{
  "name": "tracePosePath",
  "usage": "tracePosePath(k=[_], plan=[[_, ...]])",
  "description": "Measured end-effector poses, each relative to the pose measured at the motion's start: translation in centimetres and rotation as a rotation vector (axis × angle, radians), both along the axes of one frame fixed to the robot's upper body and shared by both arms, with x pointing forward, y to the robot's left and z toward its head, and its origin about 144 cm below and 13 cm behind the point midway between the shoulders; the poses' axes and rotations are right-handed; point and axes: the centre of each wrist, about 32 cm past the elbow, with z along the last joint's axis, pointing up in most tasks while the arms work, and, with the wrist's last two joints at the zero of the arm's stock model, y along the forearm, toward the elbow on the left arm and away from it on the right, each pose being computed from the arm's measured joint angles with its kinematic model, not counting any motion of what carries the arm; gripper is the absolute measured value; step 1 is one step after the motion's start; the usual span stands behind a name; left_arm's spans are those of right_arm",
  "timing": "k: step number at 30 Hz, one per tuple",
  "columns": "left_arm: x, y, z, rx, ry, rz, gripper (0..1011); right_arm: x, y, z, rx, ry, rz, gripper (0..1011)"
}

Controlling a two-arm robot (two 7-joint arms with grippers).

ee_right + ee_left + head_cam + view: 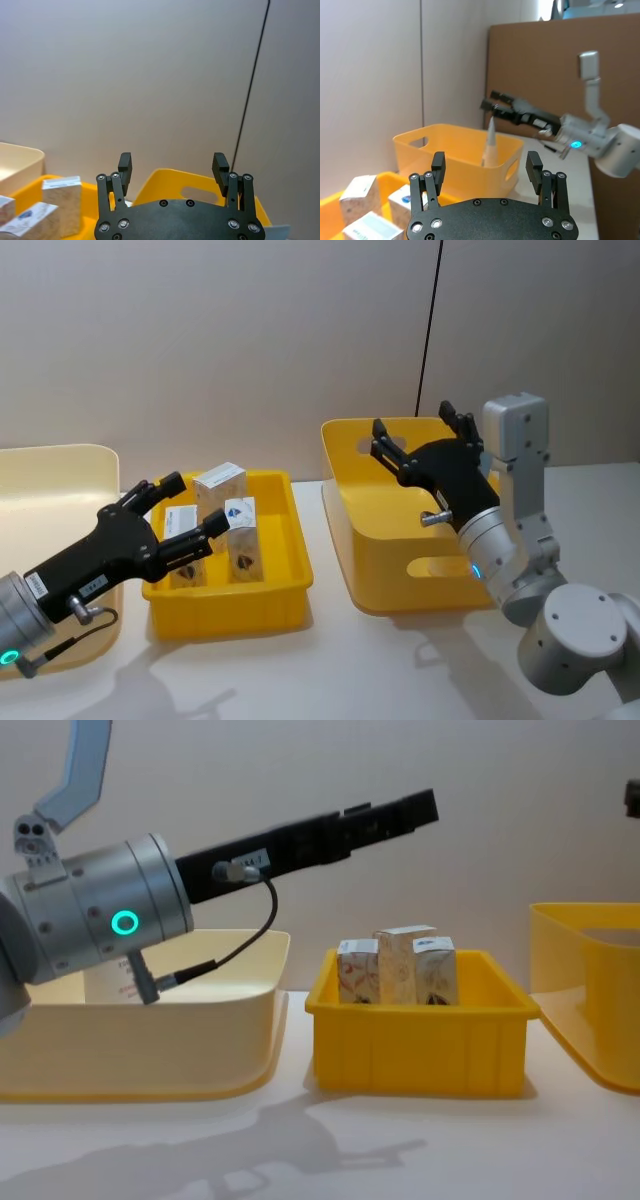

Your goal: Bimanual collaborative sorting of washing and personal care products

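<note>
Clearly, the left gripper [195,505] hovers above the small yellow tray [285,585], its fingers spread wide with nothing between them. The small cartons [221,481] stand upright inside this tray. At 3 o'clock from the tray is the deep yellow bin [380,570]. The right gripper [412,420] hangs over its near part, also spread and empty. A pale tube [490,150] stands inside this bin. At 9 o'clock from the tray sits a cream bin [60,455].
</note>
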Motion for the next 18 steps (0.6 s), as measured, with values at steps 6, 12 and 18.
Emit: tracePosePath(k=[6,12,18], plan=[[-0.8,0.0,-0.4,0.042,0.01,0.07,1003,-0.1,0.0,-0.1,0.001,0.003,0.003,1001],[-1.6,-0.1,-0.8,0.085,0.016,0.144,1003,-1.1,0.6,-1.0,0.007,0.033,0.03,1001],[-2.5,-0.1,-1.2,0.126,0.019,0.217,1004,-3.0,1.5,-2.6,0.022,0.091,0.08,1001]])
